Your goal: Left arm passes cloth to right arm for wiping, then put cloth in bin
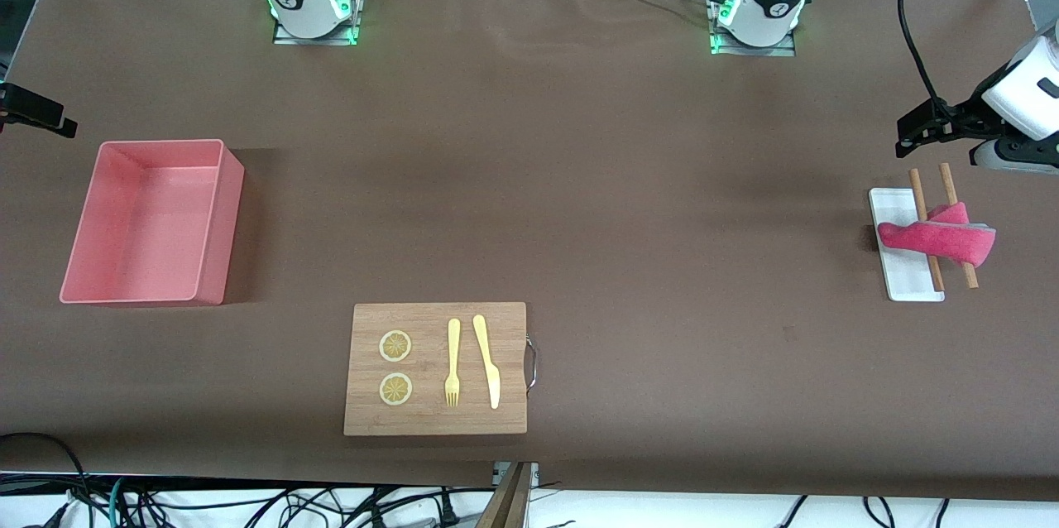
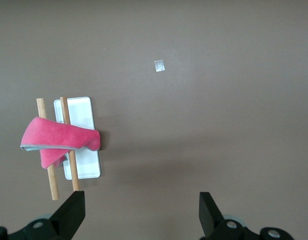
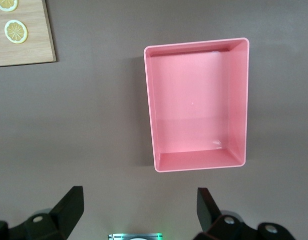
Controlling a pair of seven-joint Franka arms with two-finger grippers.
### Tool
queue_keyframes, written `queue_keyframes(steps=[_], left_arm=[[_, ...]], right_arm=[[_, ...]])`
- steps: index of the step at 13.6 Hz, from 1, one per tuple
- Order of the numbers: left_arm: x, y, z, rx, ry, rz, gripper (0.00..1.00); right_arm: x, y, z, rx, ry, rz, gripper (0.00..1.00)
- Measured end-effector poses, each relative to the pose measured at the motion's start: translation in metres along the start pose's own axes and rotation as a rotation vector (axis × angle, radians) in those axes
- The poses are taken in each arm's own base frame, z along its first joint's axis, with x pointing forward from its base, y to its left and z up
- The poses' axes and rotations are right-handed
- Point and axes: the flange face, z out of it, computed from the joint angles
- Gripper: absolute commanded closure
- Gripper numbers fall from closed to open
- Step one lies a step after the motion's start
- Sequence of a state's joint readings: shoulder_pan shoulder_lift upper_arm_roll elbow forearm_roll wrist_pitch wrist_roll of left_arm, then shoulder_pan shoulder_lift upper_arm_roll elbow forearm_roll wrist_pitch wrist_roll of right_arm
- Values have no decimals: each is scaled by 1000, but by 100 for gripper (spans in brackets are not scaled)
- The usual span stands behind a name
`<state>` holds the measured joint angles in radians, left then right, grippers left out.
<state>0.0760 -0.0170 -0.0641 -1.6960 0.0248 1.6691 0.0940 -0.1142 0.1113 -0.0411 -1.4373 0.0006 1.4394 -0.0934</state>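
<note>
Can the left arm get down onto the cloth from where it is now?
Probably yes. The left pincer is open and holds nothing, up in the air beside the cloth, which lies draped over two wooden sticks on the white tray, with nothing over it.

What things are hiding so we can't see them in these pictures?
- Right gripper: in the front view the picture's edge cuts it off by the bin; its wrist view shows the fingers spread.
- Two wooden sticks: their middles are covered by the cloth draped over them.
- White tray: partly under the cloth.
- Left gripper: its arm leaves the front view's edge.
</note>
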Motion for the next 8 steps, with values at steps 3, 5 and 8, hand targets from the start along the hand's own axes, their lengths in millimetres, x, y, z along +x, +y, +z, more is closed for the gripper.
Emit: queue_keyframes(steps=[3, 5, 8], left_arm=[[0, 0, 0, -8, 0, -3, 0], [0, 1, 0, -26, 1, -5, 0], [-1, 1, 1, -28, -7, -5, 0]], right_arm=[[0, 0, 0, 0, 0, 0, 0], [0, 0, 0, 0, 0, 0, 0], [0, 0, 0, 0, 0, 0, 0]])
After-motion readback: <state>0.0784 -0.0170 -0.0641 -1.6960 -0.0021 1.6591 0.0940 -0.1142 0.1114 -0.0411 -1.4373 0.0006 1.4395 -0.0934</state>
